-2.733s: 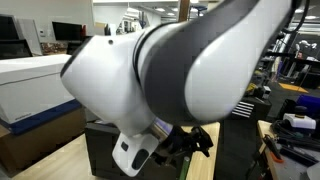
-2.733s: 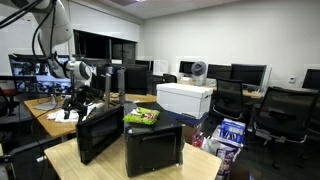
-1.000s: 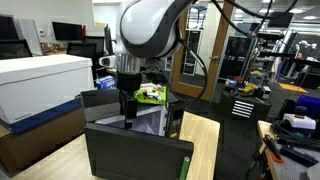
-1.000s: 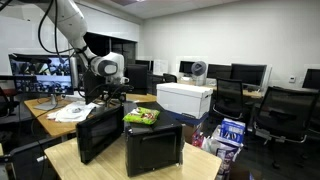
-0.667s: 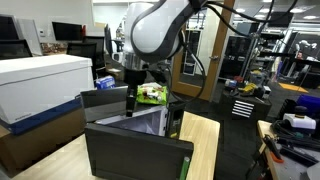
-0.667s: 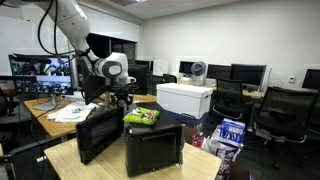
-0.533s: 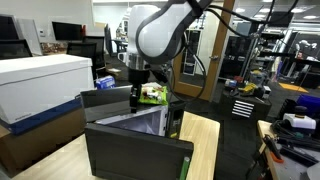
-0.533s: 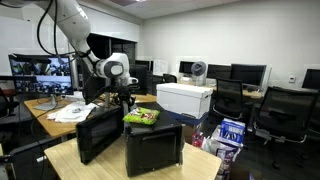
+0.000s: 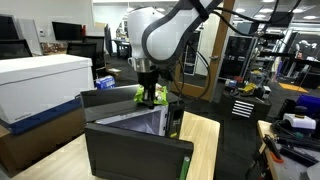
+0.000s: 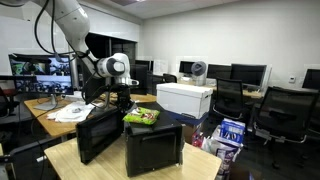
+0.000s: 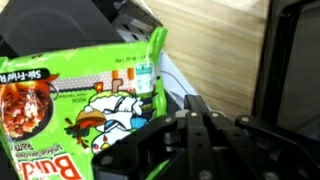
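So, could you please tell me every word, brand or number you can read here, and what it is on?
"Bul": big red letters, cut off at the edge, on the green packet in the wrist view.
Korean lettering and small print on that packet: too blurred to read.
Monitor and blue pack in an exterior view: too small to read.

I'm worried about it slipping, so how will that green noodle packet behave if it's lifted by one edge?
The green noodle packet is probably light and floppy, being a thin printed bag. Its shiny film looks slippery, so an edge pinch may slide off. Lying flat atop the black microwave, it should slide rather than roll if pushed.
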Available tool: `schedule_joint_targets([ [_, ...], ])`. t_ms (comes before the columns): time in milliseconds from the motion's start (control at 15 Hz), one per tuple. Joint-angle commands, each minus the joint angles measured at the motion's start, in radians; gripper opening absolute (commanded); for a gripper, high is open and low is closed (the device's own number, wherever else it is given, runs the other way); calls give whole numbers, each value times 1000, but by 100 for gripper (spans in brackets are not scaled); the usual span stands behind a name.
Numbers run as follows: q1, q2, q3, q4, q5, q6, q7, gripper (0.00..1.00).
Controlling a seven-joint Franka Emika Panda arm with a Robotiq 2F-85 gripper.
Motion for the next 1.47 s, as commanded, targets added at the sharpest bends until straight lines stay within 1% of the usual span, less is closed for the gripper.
schedule_joint_targets([
  [0,-26,-27,41,-8,-8,-148,-72,6],
  [67,-29,-25,48,-5,-6,-174,-89,4],
  [133,-34,-25,60,-12,-4,-182,-117,6],
  [200,-36,-25,66,-24,-10,-165,-130,5],
  [267,-42,-21,78,-45,-12,-117,-158,5],
  [467,-45,-1,92,-118,-14,83,-158,3],
  [600,-48,28,104,-145,3,153,-156,3],
  [667,-51,44,114,-150,18,167,-158,2],
  [733,-53,59,127,-154,32,173,-160,2],
  [867,-63,66,171,-158,60,145,-201,2],
  [1000,-84,58,230,-171,92,131,-278,2],
  [1067,-101,51,271,-184,118,119,-341,2],
  [1267,-118,52,348,-215,154,116,-463,2],
  [1400,-136,54,387,-233,167,128,-550,2],
])
